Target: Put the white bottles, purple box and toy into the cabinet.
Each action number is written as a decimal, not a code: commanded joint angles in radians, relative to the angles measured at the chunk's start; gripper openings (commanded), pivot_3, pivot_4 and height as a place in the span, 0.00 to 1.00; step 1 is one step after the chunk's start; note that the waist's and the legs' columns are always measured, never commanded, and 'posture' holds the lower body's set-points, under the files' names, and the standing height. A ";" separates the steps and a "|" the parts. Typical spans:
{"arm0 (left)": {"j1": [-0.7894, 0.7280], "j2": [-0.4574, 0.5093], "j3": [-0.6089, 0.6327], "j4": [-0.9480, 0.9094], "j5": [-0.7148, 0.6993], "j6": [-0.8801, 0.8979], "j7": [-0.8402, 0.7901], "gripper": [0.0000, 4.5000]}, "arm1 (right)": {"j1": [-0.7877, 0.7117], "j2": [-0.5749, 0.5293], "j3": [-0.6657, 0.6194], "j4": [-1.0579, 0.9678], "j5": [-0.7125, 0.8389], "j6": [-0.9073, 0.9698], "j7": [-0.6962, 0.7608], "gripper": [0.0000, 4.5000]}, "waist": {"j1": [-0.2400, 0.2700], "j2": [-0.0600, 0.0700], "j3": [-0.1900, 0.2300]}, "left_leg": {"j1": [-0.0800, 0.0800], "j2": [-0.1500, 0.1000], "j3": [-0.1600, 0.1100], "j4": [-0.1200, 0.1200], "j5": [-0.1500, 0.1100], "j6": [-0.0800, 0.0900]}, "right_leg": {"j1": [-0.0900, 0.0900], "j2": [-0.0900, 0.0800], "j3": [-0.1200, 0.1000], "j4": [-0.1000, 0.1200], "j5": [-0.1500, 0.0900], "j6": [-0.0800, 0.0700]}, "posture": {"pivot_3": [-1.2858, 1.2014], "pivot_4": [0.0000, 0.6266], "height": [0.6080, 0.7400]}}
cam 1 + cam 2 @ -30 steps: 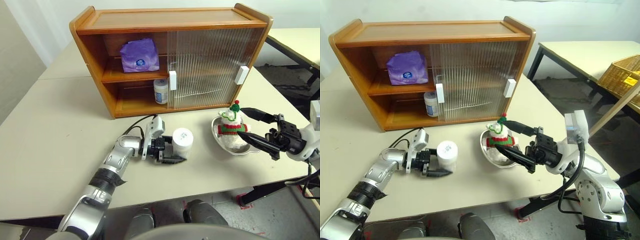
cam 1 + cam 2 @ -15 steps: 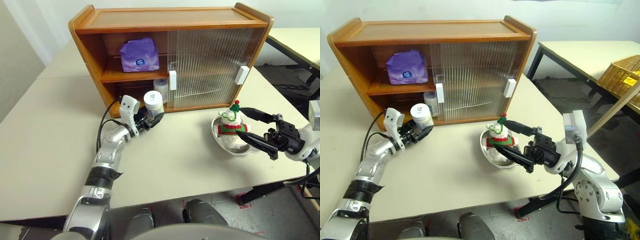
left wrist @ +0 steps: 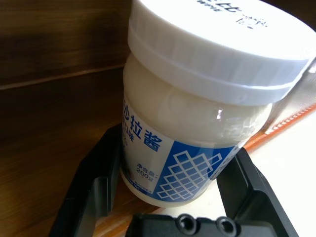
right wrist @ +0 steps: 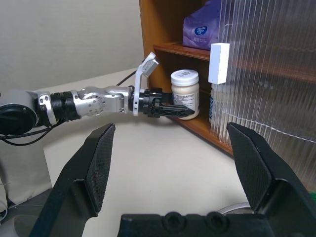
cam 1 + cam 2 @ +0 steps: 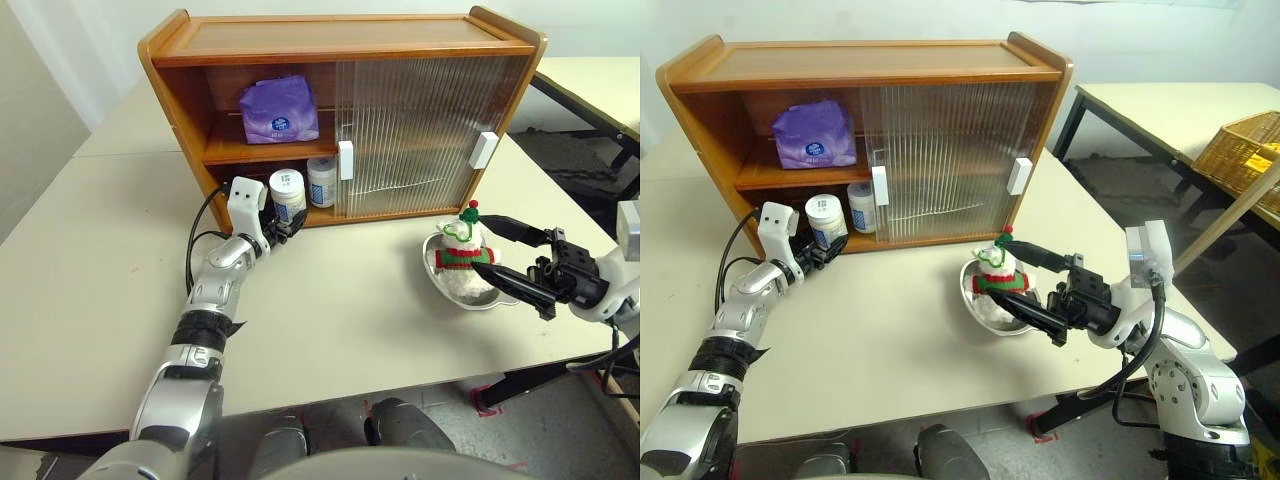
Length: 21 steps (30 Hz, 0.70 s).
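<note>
The left gripper point(image 5: 284, 222), jaws pinching a white plastic lidded bottle point(image 5: 287, 193), has carried it from mid-surface to the orange-brown wooden cabinet's point(image 5: 340, 45) lower shelf edge, ready for release; the right gripper's point(image 5: 503, 255) jaws are spread.

Cabinet point(image 5: 340, 35) open on its left half, both shelves reachable from the front; right half shut off by the ribbed sliding door point(image 5: 420, 130); upper shelf opening partly taken by the purple box point(image 5: 279, 110), bare shelf to its left; lower shelf mouth crowded: left gripper point(image 5: 281, 224) clamped on a white bottle point(image 5: 287, 194) at the shelf's front edge, second bottle point(image 5: 321, 181) just beside the door edge; tabletop point(image 5: 340, 300) between cabinet and metal dish point(image 5: 465, 290) bare; right gripper point(image 5: 512, 258), jaws wide, flanks the toy point(image 5: 462, 250) in that dish.
</note>
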 commanded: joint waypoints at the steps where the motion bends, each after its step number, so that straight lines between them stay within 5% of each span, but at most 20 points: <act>1: -0.057 0.000 0.018 0.071 0.016 -0.020 0.027 0.69 | -0.003 -0.002 0.002 -0.004 -0.003 -0.002 -0.002 1.00 | 0.000 0.000 0.000 | 0.000 0.000 0.000 0.000 0.000 0.000 | 0.000 0.000 0.000 0.000 0.000 0.001 | 0.41 0.00 1.00; 21: -0.237 -0.023 0.055 0.411 0.049 -0.127 0.203 0.69 | -0.016 0.003 0.006 -0.004 -0.005 -0.007 -0.009 1.00 | -0.031 -0.008 0.006 | 0.007 -0.001 0.000 0.000 0.006 0.000 | 0.007 0.001 0.000 0.000 0.003 0.002 | 0.41 0.00 1.00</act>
